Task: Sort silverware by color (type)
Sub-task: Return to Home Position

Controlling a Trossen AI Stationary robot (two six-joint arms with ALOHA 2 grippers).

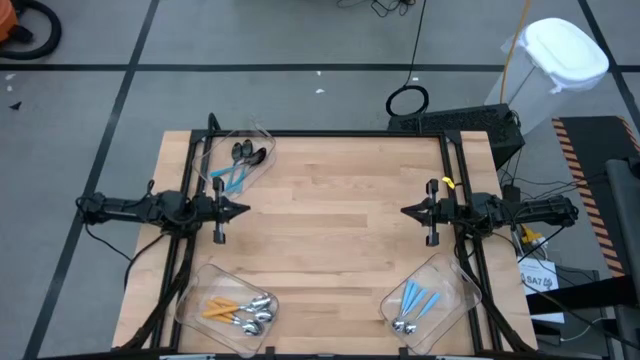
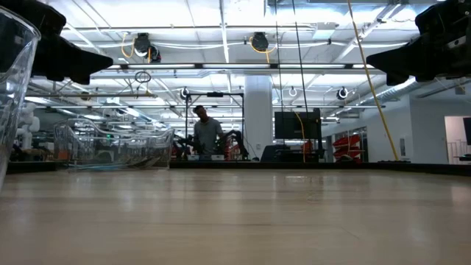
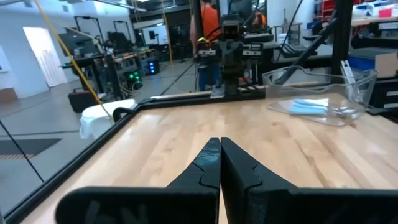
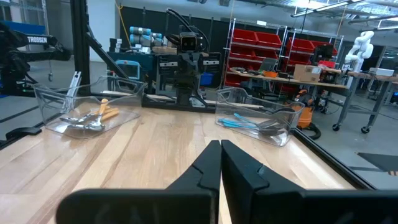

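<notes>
The silverware is lying sorted in three clear bins (image 1: pixel 205 272): orange-handled spoons (image 1: pixel 232 309) at the high view's lower left, light-blue ones (image 1: pixel 417 302) lower right, and black-bowled ones (image 1: pixel 243 158), it seems, upper left. The left gripper (image 1: pixel 243 210) and right gripper (image 1: pixel 405 211) are hovering at the desk's (image 1: pixel 330 220) sides, fingers (image 3: pixel 239 168) pressed together, empty. The spoons are looking light, stiff and slippery; the mid-handle is offering the best hold.

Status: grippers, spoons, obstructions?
Left gripper, right gripper: jaws shut, parked at wooden table sides. Small plastic-handled spoons all in three clear plastic bins, by type. Nothing loose mid-table.

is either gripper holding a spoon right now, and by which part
Nothing is held: the left gripper and right gripper are both shut and empty.
</notes>
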